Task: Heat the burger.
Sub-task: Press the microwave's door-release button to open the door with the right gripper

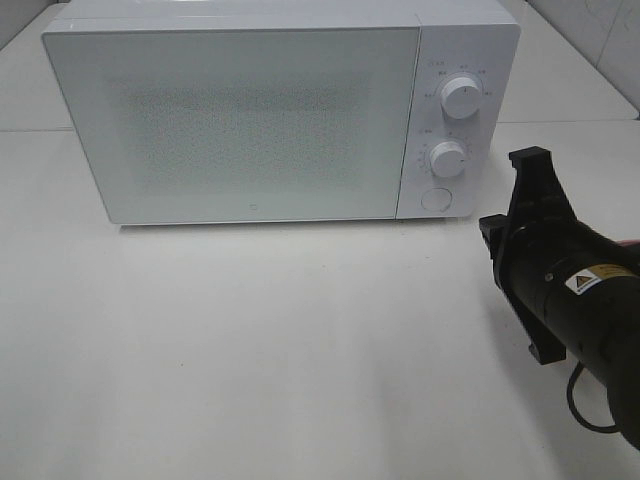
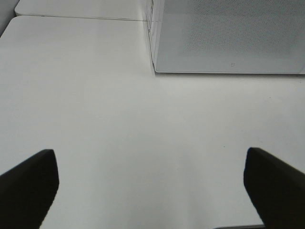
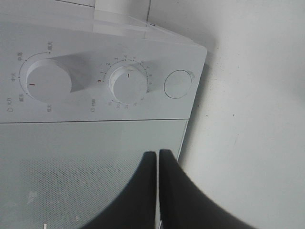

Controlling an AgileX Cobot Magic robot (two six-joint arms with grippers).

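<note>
The right end effector (image 3: 158, 152) has its fingers pressed flat together with nothing between them. In the high view it sits at the right edge of the frame (image 1: 530, 158), low over the desk (image 1: 250, 350) and aimed at the controls of the microwave (image 1: 250, 120). The left end effector (image 2: 148, 152) is spread wide and empty above bare desk. It shows only in its own wrist view, with the microwave's lower corner at the upper right of that frame. Farther back, the microwave fills the upper half of the high view with its frosted door (image 1: 230, 120) closed. On the panel at the right of the door are an upper knob (image 1: 461, 96), a lower knob (image 1: 447, 158) and a round button (image 1: 436, 198) beneath them. The burger appears in no view. It may be behind the door, but the speckled glass hides the inside, so I cannot tell. The step in hand looks like working the controls. Closed tips suit a straight push on the round button, which needs the arm lined up squarely and eased forward. Turning the lower knob would instead need the fingers opened to straddle it, then a steady wrist twist.
</note>
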